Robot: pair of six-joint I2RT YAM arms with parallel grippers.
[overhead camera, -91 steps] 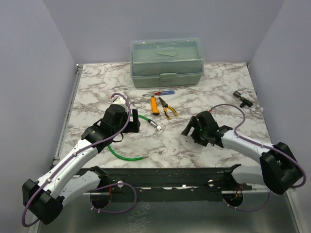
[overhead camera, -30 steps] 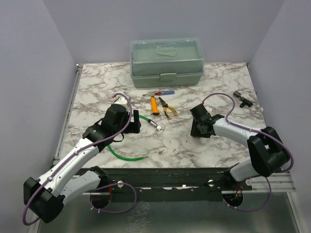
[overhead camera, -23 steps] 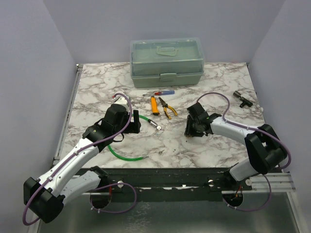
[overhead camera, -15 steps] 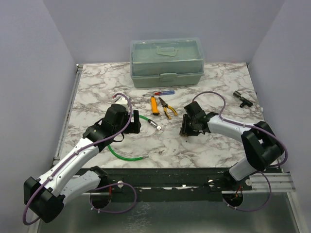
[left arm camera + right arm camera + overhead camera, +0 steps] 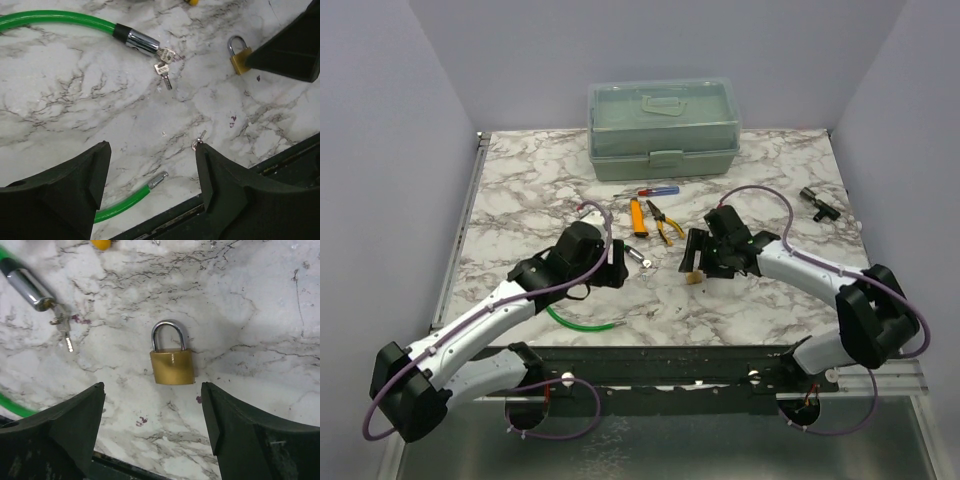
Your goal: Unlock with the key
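Observation:
A brass padlock with a shut steel shackle lies flat on the marble; it also shows in the top view and the left wrist view. My right gripper is open and empty, just near of the padlock, and shows in the top view. A bunch of small silver keys hangs in the chrome end of a green cable lock and also shows in the top view. My left gripper is open and empty, near of the keys, over the cable's loose end.
A pale green toolbox stands at the back. A screwdriver, an orange cutter and yellow pliers lie behind the keys. A black part lies far right. A small key lies near the table's front edge.
My right gripper has moved only a little and now sits by the padlock. My left gripper has moved right, toward the keys.

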